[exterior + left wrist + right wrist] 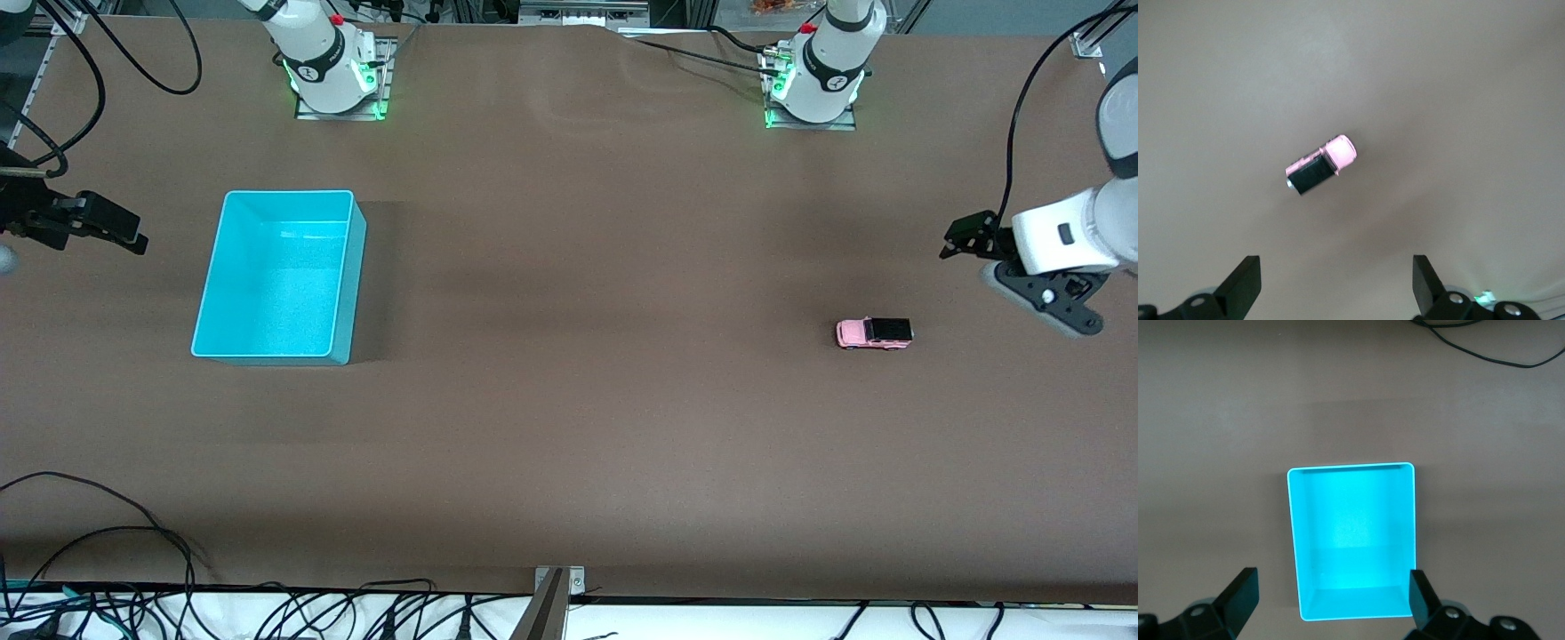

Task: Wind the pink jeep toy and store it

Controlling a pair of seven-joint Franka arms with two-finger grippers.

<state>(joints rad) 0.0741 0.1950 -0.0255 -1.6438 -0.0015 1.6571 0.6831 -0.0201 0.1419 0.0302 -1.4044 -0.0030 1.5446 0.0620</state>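
The pink jeep toy (874,333) stands on its wheels on the brown table, toward the left arm's end, pink body with a black roof. In the left wrist view it (1321,165) lies ahead of the fingers. My left gripper (956,242) hovers above the table near that end, beside the jeep and apart from it, open and empty (1335,267). The cyan bin (276,293) stands empty toward the right arm's end. My right gripper (124,233) hovers beside the bin, open and empty (1333,580), with the bin (1351,533) in its view.
The two arm bases (333,71) (813,80) stand along the table's edge farthest from the front camera. Black cables (107,542) lie at the near edge by the right arm's end. A metal bracket (556,587) sits at the middle of the near edge.
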